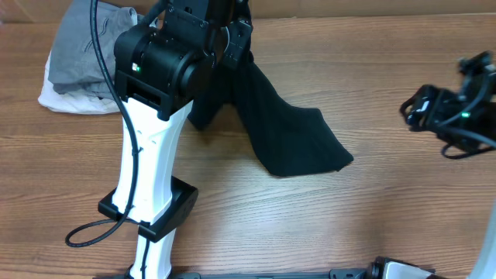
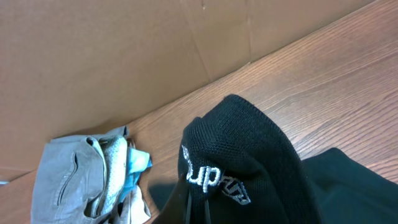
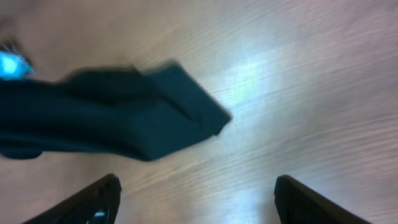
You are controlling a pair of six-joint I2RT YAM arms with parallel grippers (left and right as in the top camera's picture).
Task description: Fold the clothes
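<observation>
The black garment (image 1: 291,136) hangs from my left gripper (image 1: 232,43) at the back of the table and trails down to the right, its lower end lying on the wood. In the left wrist view the bunched black fabric (image 2: 249,162) with its white logo (image 2: 211,180) fills the lower frame and hides the fingers. My left gripper is shut on it. My right gripper (image 3: 196,196) is open and empty above bare wood. It sits at the right edge in the overhead view (image 1: 434,108), apart from the garment's corner (image 3: 155,118).
A pile of grey, white and light-blue folded garments (image 1: 81,58) lies at the back left, also in the left wrist view (image 2: 81,180). A brown cardboard wall (image 2: 124,56) stands behind the table. The left arm's white link (image 1: 147,163) crosses the front left.
</observation>
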